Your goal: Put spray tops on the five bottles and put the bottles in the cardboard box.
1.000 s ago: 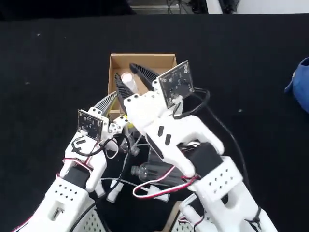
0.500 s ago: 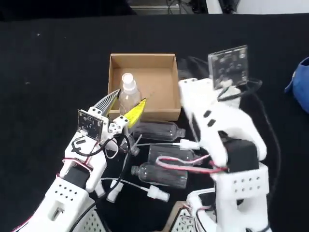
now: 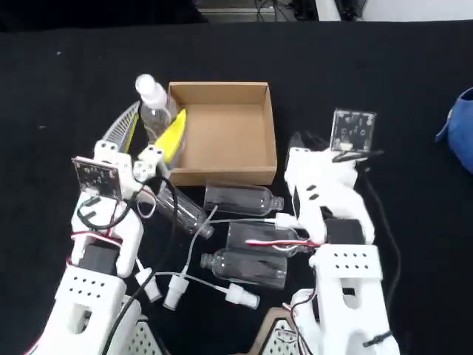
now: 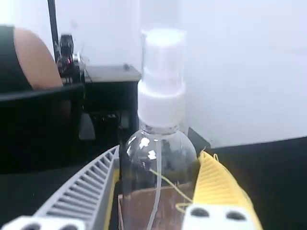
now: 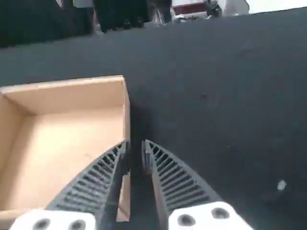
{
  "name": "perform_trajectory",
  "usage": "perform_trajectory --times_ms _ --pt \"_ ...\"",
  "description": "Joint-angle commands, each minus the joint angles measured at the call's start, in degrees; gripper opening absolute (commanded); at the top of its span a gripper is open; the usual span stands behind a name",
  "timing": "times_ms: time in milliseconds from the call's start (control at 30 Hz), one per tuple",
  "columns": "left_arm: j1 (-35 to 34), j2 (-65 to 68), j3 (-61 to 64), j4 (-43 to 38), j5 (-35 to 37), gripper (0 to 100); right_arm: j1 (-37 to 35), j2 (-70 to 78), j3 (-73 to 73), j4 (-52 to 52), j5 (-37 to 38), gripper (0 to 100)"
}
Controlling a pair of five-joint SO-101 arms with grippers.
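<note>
A clear bottle [image 3: 154, 111] with a white spray top [image 4: 161, 81] stands upright between the grey and yellow fingers of my left gripper [image 3: 155, 122], which is shut on it [image 4: 158, 158]. It is held by the far left corner of the cardboard box [image 3: 222, 174], just outside the box's left wall. The box [image 5: 62, 96] has nothing in it. My right gripper [image 3: 299, 142] hangs just right of the box, its fingers almost together [image 5: 135, 146] with nothing between them. Several capless bottles [image 3: 240, 198] lie in front of the box, with loose spray tops [image 3: 240, 296] among them.
One bottle [image 3: 181, 211] lies at an angle beside the left arm. Thin dip tubes trail from the loose tops [image 3: 176, 292] over the black table. A blue object [image 3: 462, 137] sits at the right edge.
My right arm pulled back from over the box to its right side. My left gripper carried the capped bottle up and leftward, from above the box to its far left corner.
</note>
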Motion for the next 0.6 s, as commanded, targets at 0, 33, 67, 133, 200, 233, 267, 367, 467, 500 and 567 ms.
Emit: perform_trajectory --times_ms 0,33,67,133,200,233,267,367,467,500,567 --pt "-1.01 9.32 -11.74 -1.14 -0.18 3 1.05 -0.75 1.80 -5.89 -0.62 2.5" --pt "-1.01 13.01 -14.02 -1.23 -0.18 3 1.14 -0.75 2.33 -6.86 -0.62 2.5" --pt "-1.01 17.05 -16.40 -1.23 -0.18 3 1.32 -0.75 2.86 -7.74 -0.62 2.5" --pt "-0.75 24.00 -20.44 -1.32 -0.35 3 1.41 -0.75 3.47 -8.53 -0.62 2.5" --pt "-0.57 29.89 -23.69 -1.32 -0.53 3 1.14 -0.75 3.56 -8.35 -0.62 2.5" --pt "-0.57 32.00 -24.92 -1.32 -0.53 3 1.14 -0.75 3.56 -8.26 -0.62 2.5" --pt "-0.57 33.67 -25.89 -1.32 -0.62 3 1.14 -0.75 3.56 -8.26 -0.62 2.5" --pt "-1.01 38.24 -27.91 -1.32 -0.26 3 1.14 -0.75 3.65 -8.26 -0.62 2.5" --pt "-1.98 41.85 -29.14 -1.41 -0.53 3 1.14 -0.75 3.65 -8.26 -0.62 2.5" --pt "-2.42 42.99 -29.93 -2.11 -0.18 3 1.05 -0.75 3.65 -8.26 -0.62 2.5" --pt "-3.30 45.98 -30.29 -7.56 -0.18 3 1.05 -0.75 3.65 -8.26 -0.62 2.5"
